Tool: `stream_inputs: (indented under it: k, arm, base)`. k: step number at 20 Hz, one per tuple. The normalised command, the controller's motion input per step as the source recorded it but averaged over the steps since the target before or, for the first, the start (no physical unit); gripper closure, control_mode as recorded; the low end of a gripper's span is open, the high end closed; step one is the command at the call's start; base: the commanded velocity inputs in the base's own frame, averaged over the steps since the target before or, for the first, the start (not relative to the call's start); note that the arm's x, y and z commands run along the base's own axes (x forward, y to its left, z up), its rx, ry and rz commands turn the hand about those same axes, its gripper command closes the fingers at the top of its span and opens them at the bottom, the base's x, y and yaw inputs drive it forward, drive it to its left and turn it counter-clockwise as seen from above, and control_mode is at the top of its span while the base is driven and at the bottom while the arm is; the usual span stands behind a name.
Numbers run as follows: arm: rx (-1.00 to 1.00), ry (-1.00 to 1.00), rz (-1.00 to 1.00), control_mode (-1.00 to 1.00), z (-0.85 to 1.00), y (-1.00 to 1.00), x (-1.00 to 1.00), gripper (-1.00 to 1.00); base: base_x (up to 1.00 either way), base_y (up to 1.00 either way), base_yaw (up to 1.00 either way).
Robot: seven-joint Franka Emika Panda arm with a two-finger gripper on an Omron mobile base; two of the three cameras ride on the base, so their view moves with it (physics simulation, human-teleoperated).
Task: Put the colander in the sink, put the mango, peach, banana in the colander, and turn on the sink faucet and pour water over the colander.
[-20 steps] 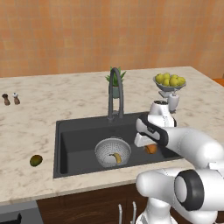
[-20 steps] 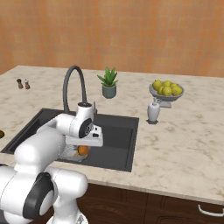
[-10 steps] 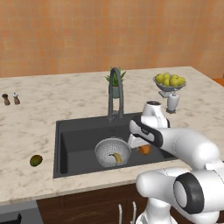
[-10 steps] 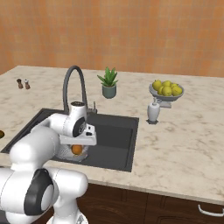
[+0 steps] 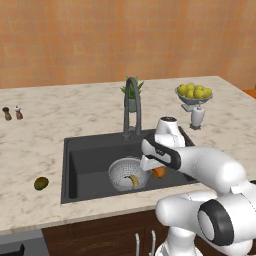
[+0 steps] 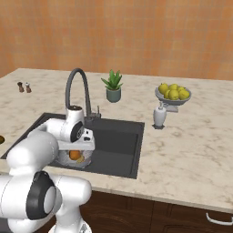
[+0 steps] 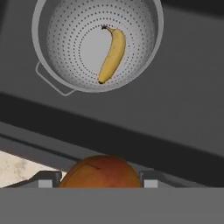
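Note:
The silver perforated colander (image 5: 120, 172) (image 7: 70, 39) stands in the dark sink (image 5: 85, 165) (image 6: 120, 145) with the yellow banana (image 5: 134, 181) (image 7: 113, 54) lying inside it. My gripper (image 5: 158, 171) (image 7: 100, 178) is shut on the orange peach (image 5: 159, 173) (image 6: 74, 154) (image 7: 100, 171), hanging over the basin just right of the colander's rim. The olive-green mango (image 5: 41, 183) lies on the counter left of the sink. At the sink's back edge rises the dark gooseneck faucet (image 5: 131, 107) (image 6: 75, 86), with no water running.
A grey pedestal bowl of yellow-green fruit (image 5: 194, 92) (image 6: 172, 92) and a white dispenser (image 5: 198, 116) (image 6: 159, 116) stand right of the sink. A potted plant (image 6: 112, 86) sits behind it. Two small shakers (image 5: 12, 113) are at the far left.
My gripper has carried the peach leftward across the sink, from near its right wall toward the colander. The colander, banana and mango have stayed put.

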Motion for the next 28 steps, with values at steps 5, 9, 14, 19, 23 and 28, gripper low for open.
stream_inputs:
  k: [5,9,14,19,23,28]
  arm:
    - [0.03,-0.02,0.03,-1.0,-0.17,0.1,0.05,1.0]
    - [0.03,-0.02,0.03,-1.0,-0.16,0.17,0.06,1.0]
    - [0.04,-0.03,0.04,-1.0,-0.03,0.21,0.25,1.0]
    - [0.01,-0.01,0.02,-1.0,-0.13,0.04,0.33,1.0]
    - [0.01,-0.01,0.02,-1.0,-0.27,0.0,0.29,1.0]
    - [0.0,0.0,0.01,-1.0,-0.22,0.08,0.37,1.0]
  base:
    - [0.0,0.0,0.0]
    - [0.0,0.0,0.0]
    - [0.0,0.0,0.0]
    - [0.0,0.0,0.0]
    - [0.0,0.0,0.0]
    - [0.0,0.0,0.0]
